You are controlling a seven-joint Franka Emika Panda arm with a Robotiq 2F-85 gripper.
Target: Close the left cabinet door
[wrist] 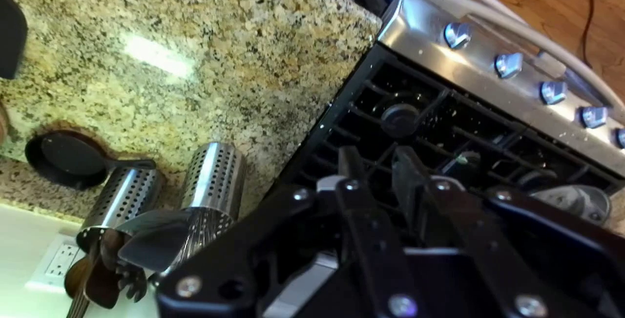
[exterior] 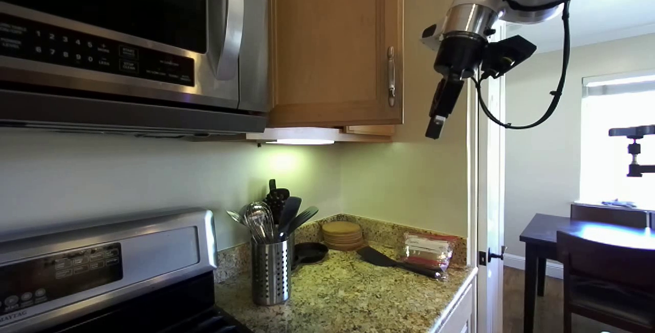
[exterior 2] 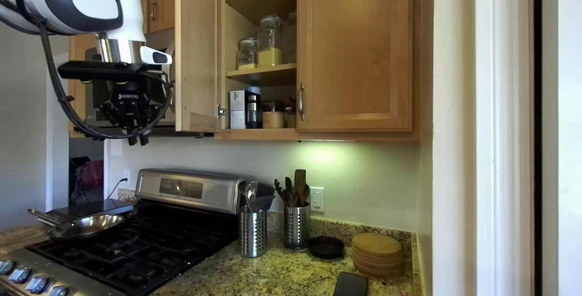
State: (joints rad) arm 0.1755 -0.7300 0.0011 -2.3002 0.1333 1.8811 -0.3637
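Note:
The left cabinet door stands swung open. Its honey-wood outer face (exterior: 332, 41) and slim silver bar handle (exterior: 391, 76) show in an exterior view. Its inner face (exterior 2: 198, 50) shows in an exterior view, beside the open shelves. My gripper (exterior: 435, 127) hangs pointing down, left of the door's free edge in that view and apart from it. The gripper (exterior 2: 138, 140) is left of the door, on its outer-face side, in an exterior view. In the wrist view the gripper (wrist: 375, 157) has a modest gap between its fingers and nothing in it. The door is out of the wrist view.
A microwave (exterior: 102, 5) adjoins the door's hinge side. The right cabinet door (exterior 2: 354, 46) is shut. Jars (exterior 2: 270, 41) stand on the shelves. Below are the stove (wrist: 400, 117), a steel utensil holder (wrist: 215, 176), a small black pan (wrist: 68, 157) and the granite counter (wrist: 244, 54).

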